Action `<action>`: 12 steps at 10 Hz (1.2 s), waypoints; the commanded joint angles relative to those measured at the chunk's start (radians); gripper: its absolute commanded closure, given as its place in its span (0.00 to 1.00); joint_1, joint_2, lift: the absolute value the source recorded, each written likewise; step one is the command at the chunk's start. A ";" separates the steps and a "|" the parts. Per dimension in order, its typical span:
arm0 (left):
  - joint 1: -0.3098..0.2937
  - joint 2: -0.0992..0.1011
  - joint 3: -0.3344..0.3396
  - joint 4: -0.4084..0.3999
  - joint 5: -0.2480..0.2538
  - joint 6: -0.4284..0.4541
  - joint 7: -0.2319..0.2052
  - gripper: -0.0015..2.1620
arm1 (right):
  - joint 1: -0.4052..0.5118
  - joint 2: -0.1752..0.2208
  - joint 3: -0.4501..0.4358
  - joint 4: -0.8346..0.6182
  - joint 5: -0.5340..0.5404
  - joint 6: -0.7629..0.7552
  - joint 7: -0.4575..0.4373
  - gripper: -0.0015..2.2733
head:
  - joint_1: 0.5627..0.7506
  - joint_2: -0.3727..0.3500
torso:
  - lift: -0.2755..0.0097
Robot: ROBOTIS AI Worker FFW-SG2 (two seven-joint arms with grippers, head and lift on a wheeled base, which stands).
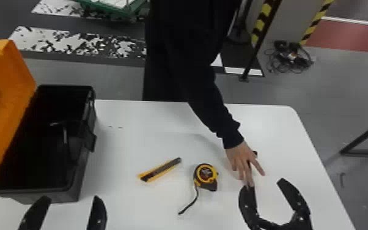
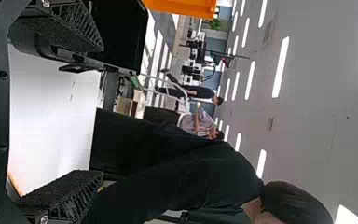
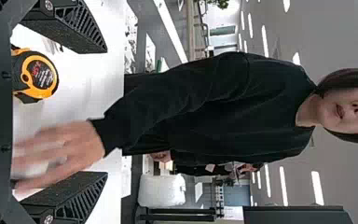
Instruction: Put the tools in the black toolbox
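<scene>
1. Two tools lie in plain sight on the white table: a yellow box cutter and, to its right, a tape measure with a black strap trailing off it
2. Over on the left sits the black toolbox, its orange lid open; one tool with a pale metal shaft is already inside, too dim for me to name
3. Somebody's hand, in a dark sleeve, reaches down right of the tape measure, over a dark object mostly covered, so I can't tell what it is
4. The left gripper is near the toolbox's front end, jaws apart with nothing between them
5. The right gripper has its jaws wide apart, holding nothing; the person's fingertips are right by one jaw, and whether they touch I can't tell
</scene>
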 commanded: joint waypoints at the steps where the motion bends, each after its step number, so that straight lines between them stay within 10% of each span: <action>1: 0.001 0.000 0.000 0.000 0.002 0.000 0.000 0.03 | 0.001 0.000 0.000 -0.001 0.000 0.000 0.000 0.03 | 0.70 0.33 | 0.83; 12: -0.004 0.000 0.000 0.002 0.005 0.003 0.000 0.03 | -0.002 0.002 -0.002 0.005 -0.002 0.000 0.000 0.04 | 0.70 0.33 | 0.83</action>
